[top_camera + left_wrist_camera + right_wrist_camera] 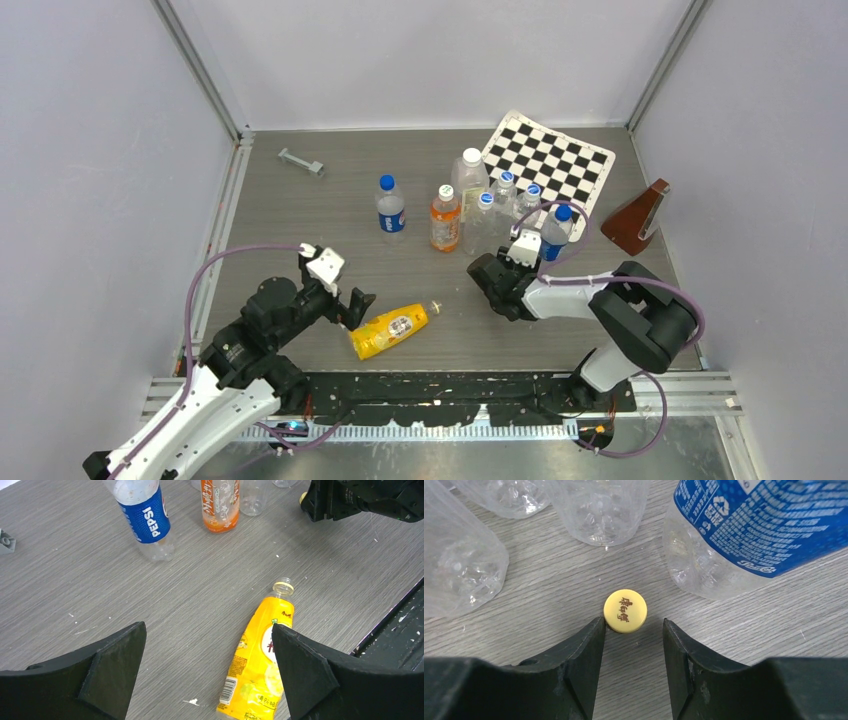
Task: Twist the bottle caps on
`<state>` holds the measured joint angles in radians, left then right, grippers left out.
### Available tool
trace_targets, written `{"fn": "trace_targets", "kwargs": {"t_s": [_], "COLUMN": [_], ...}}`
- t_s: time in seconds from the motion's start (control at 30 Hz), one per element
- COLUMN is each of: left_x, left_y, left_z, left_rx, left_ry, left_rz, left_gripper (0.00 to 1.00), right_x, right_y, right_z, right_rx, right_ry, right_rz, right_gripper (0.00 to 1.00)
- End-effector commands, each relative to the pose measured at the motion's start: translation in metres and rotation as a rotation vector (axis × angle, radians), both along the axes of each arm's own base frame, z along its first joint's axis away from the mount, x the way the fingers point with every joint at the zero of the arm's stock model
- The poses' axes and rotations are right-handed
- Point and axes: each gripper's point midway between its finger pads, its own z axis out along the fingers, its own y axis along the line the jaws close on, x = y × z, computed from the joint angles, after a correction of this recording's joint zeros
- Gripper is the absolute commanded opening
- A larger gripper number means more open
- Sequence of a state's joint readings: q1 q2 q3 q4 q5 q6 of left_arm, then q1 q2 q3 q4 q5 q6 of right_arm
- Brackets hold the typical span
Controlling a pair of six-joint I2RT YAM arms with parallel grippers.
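The yellow cap (625, 610) is lying flat on the table (549, 610), a bit right of the middle, just past the tips of the right gripper (634, 625), which is standing a little open and holding nothing. The cap is looking tiny, light, hard and slippery, so pinching its 2 sides seems best.

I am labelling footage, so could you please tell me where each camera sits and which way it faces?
Top external: above and behind the bases, looking down on the table; left arm and right arm show.
Left wrist: on the left arm, facing forward and down at the lying juice bottle; the open left hand shows.
Right wrist: on the right arm, facing down at the yellow cap; the right hand shows.
Shared: top and left wrist views both show the juice bottle.
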<state>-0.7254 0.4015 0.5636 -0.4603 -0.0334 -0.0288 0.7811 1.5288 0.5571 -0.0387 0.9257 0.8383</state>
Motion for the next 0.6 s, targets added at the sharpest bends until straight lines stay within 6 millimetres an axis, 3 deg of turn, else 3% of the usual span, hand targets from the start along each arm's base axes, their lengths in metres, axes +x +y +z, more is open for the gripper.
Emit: {"fn": "trace_targets", "kwargs": {"t_s": [0.0, 0.4, 0.57], "left_x": [0.0029, 0.0007, 0.0002], "left_y": [-0.0023, -0.0023, -0.0034], "left_z": [0.0116, 0.0104, 0.0104], "left_rx": [-0.048, -0.047, -0.051], "left_ry": [-0.032, -0.020, -0.014], "left_rz": [0.010, 0.005, 0.001], "left_gripper": [1.00, 1.00, 1.00], "right_x": [0.0142, 0.0220, 0.0172], "right_y": [-0.0020, 0.0000, -0.0019], "right_z": [0.0075, -0.0012, -0.0023], "right_rx": [0.026, 0.034, 0.029], "right_ry": [-0.074, -0.069, -0.040], "right_rz": [-0.074, -0.079, -0.079], "right_gripper": [0.51, 0.48, 0.36]}}
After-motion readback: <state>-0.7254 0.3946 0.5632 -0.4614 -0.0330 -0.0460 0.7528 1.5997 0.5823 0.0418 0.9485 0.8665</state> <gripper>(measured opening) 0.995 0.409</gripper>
